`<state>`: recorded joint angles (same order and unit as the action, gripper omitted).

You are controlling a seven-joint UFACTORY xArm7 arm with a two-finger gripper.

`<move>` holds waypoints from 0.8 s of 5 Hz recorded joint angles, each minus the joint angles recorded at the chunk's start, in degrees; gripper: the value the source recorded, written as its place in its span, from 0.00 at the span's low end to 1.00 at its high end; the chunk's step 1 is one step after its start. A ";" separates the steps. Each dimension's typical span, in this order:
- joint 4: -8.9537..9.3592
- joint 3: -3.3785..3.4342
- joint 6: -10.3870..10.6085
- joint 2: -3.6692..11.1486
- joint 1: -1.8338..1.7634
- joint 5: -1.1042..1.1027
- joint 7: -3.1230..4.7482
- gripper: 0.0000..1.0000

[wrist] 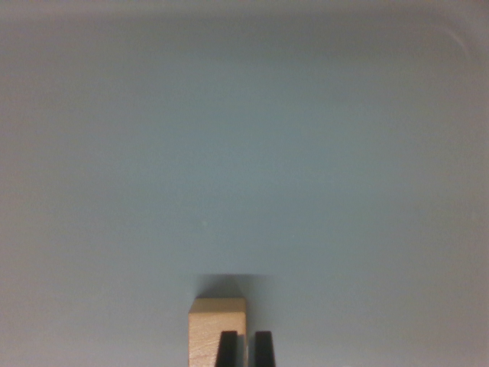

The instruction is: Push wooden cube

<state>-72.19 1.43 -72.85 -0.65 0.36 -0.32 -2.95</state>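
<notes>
A small light wooden cube (214,325) rests on a pale grey-blue surface (244,168) at the bottom middle of the wrist view. Two dark fingertips of my gripper (245,350) rise from the bottom edge, close together with only a thin gap between them. They stand in front of the cube's right half, at or against its near face; contact cannot be confirmed. Nothing is held between the fingers. The cube's lower part is cut off by the frame edge and partly hidden behind the left finger (228,350).
The flat surface stretches away beyond the cube. A faint lighter edge curves across the top right corner (458,38), likely the surface's border.
</notes>
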 joint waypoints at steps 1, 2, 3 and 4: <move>0.00 0.00 0.00 0.00 0.00 0.00 0.00 0.00; 2.53 0.18 2.27 -0.01 -0.08 -0.22 -0.33 0.00; 2.53 0.18 2.27 -0.01 -0.08 -0.22 -0.33 0.00; 5.17 0.37 4.64 -0.01 -0.16 -0.44 -0.67 0.00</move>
<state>-67.02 1.81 -68.21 -0.66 0.19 -0.76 -3.62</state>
